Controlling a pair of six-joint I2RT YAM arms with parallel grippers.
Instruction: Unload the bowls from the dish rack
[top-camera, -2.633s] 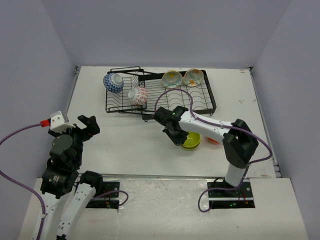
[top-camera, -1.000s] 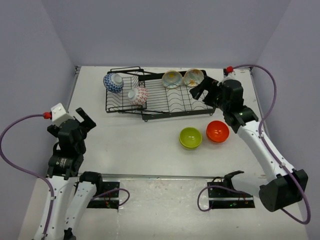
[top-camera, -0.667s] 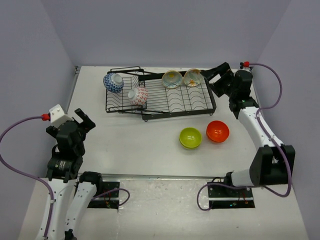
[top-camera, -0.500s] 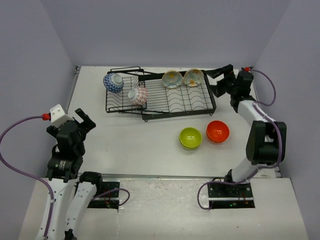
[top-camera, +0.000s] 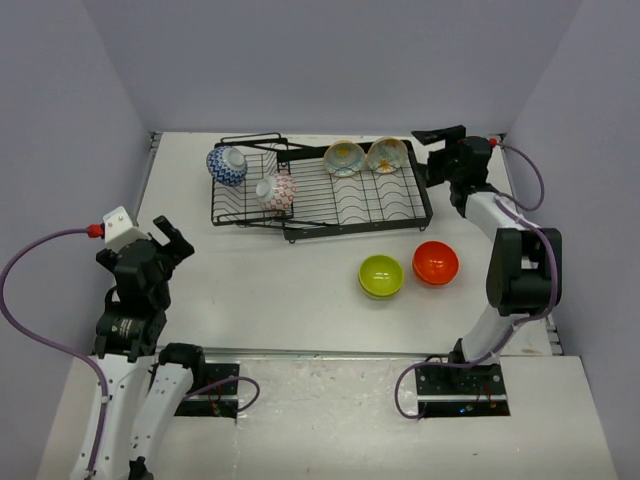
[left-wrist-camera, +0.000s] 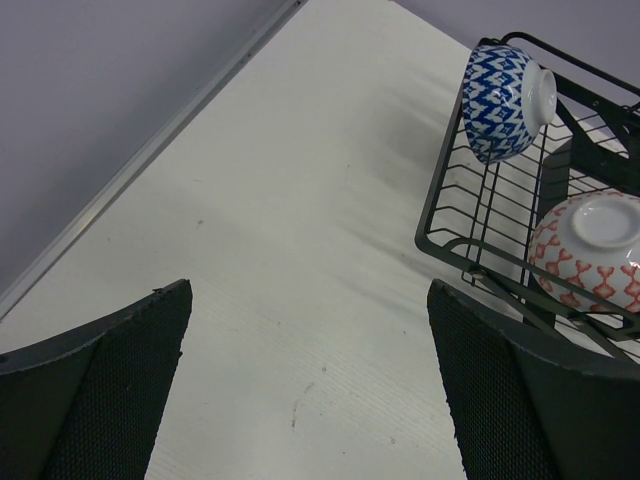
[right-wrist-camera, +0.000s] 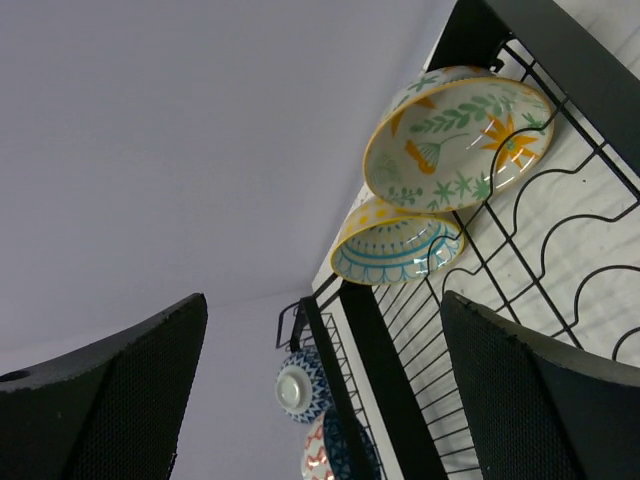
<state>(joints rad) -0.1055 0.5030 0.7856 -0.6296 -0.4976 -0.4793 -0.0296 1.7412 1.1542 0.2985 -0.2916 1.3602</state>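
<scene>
On the white table (top-camera: 262, 272), between lilac walls (top-camera: 330, 60), sits the dish rack (top-camera: 340, 200).

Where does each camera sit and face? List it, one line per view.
Top external: above and behind the bases, looking down on table, dish rack, left arm and right arm.
Left wrist: low over the table, facing the rack's left end; its open jaws fill the bottom corners.
Right wrist: at the rack's right end, looking along it; open jaws in the bottom corners.
Shared: both wrist views show the blue-patterned bowl.
</scene>
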